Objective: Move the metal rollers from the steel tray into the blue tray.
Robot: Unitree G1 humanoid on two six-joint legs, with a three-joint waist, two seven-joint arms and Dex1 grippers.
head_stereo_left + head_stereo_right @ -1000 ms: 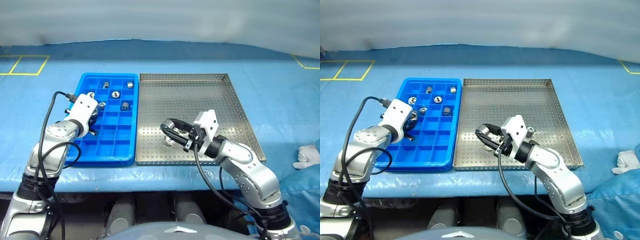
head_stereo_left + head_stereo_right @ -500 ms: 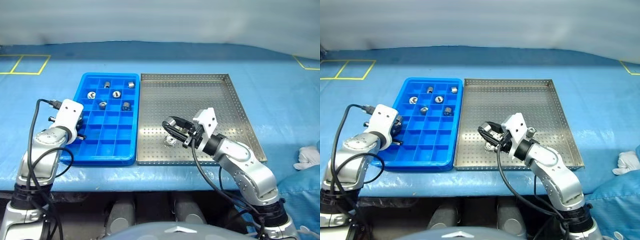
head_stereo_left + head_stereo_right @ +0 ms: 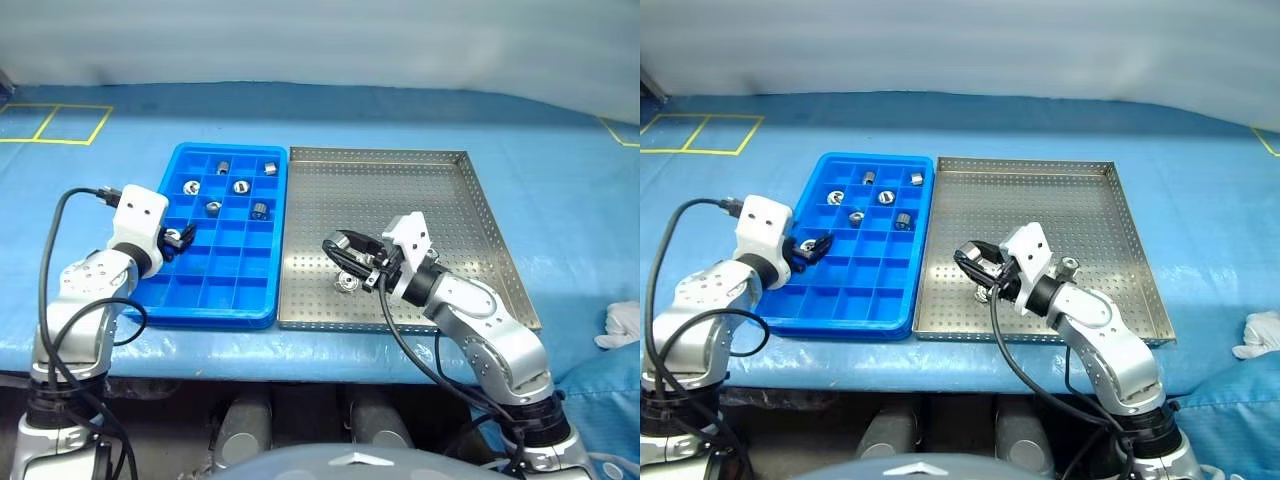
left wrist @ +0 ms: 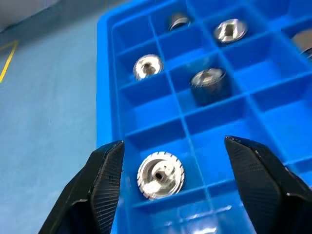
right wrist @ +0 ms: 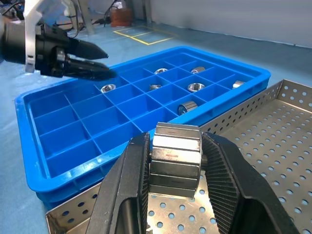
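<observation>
Over the near part of the large silvery steel tray (image 3: 400,185) with its perforated floor and low rim, my right end effector (image 5: 175,161) pinches one of the small shiny metal rollers (image 5: 174,159) between its two black fingers. Seen up close, that roller is a short silver cylinder with flat facets around its side, like a nut, held on its side in my grip. A second roller (image 3: 345,284) lies on the dotted floor of the steel tray just below my right end effector, and another (image 3: 1070,266) sits on the same floor behind my right wrist.

To the left, touching the steel tray side by side on the blue-covered desk (image 3: 560,190), stands the bright blue plastic tray (image 3: 196,304) with its grid of small square compartments. Six rollers rest in separate compartments near its far end, some upright with the dark centre hole showing, one on its side. My left end effector (image 4: 170,165) hangs over the tray's left column with its fingers spread wide, holding nothing. Between them, in the compartment underneath, a seventh roller (image 4: 160,175) sits upright, ridged around its rim with a small dark hole in the middle.
</observation>
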